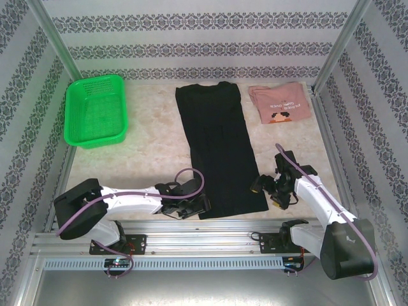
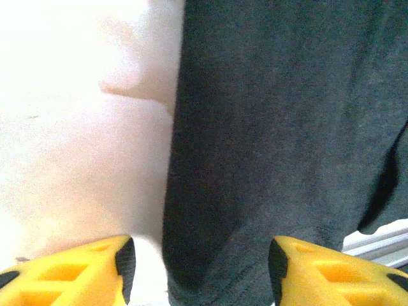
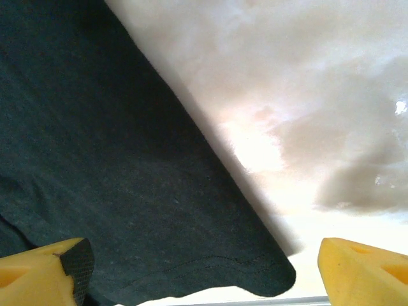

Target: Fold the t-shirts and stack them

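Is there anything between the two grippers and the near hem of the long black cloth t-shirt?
Nothing visible. The left gripper straddles the near left corner of the black cloth t-shirt, and the right gripper straddles its near right corner.

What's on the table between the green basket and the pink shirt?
The black t-shirt, laid out flat, separates the green basket from the pink t-shirt; the top view shows it.
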